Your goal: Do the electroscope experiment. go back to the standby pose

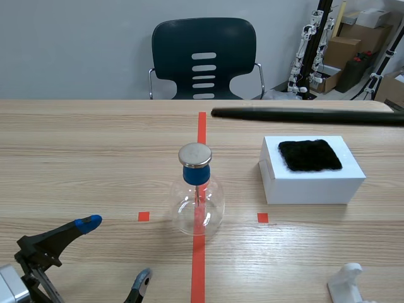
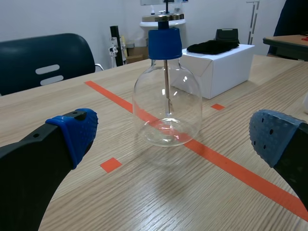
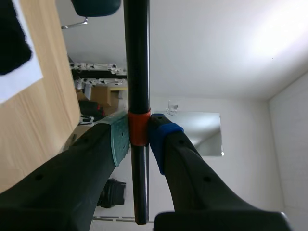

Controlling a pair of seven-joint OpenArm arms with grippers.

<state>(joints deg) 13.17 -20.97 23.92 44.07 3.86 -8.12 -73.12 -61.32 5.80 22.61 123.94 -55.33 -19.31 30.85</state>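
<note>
Right gripper [image 3: 138, 138] clamped on the one black rod [image 3: 136, 57] at its orange band [image 3: 138, 126], rod across far right; left gripper [image 1: 116, 250] wide open, empty, near left; one flask [image 1: 197, 202] centre; one cloth [image 1: 309, 155] on one box [image 1: 312, 183] right.

The left gripper [image 1: 116, 250] sat low on the robot's left, its blue-padded fingers [image 2: 79, 130] spread wide apart with nothing between them. The right gripper [image 3: 139, 134] had its fingers [image 3: 118, 137] clamped on a black rod [image 3: 136, 57].
</note>
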